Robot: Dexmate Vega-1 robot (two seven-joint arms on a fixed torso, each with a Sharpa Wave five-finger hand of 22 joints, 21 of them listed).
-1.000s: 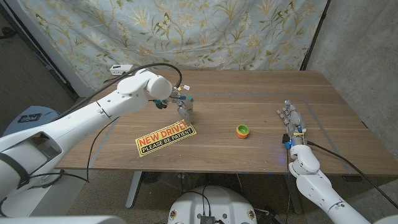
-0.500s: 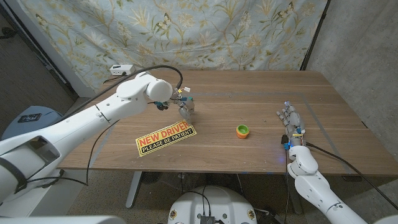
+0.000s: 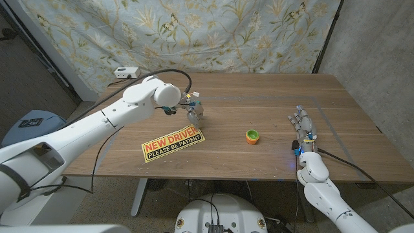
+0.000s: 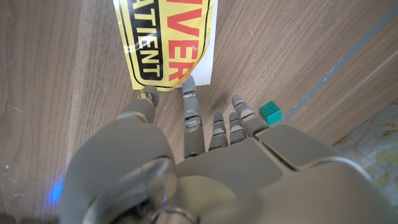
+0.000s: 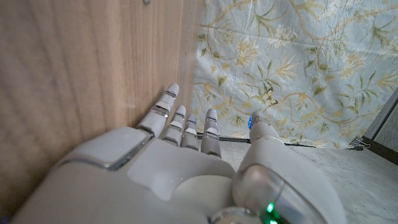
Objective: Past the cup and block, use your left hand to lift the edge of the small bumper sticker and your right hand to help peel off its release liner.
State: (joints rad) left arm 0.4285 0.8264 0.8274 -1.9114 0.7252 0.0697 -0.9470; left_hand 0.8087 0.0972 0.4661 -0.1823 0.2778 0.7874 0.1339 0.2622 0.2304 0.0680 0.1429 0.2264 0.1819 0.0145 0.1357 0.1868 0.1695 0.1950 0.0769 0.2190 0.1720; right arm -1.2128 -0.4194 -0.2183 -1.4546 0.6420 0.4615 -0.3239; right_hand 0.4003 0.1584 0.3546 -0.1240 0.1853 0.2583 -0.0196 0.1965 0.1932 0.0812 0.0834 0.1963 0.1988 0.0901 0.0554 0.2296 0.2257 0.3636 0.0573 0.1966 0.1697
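The left hand was seen above the wooden counter, its fingers spread apart and extended, nothing being held; in the left wrist view the fingertips were found just short of the bumper sticker, with the longest fingertip at or just over the sticker's white liner edge, though contact could not be told; the yellow sticker, lettered in red and black, was laid flat on the counter just beyond those fingers, and in the head view it was placed nearer the robot than the hand. A small teal block was seen on the counter just beside the outermost left fingertips. An orange and green cup was stood on the counter between the two hands, well apart from the fingers of both.

The right hand was kept at the counter's right side, its fingers extended and slightly apart, empty; in the right wrist view they were pointed along the wooden surface towards a floral cloth hung behind the counter.
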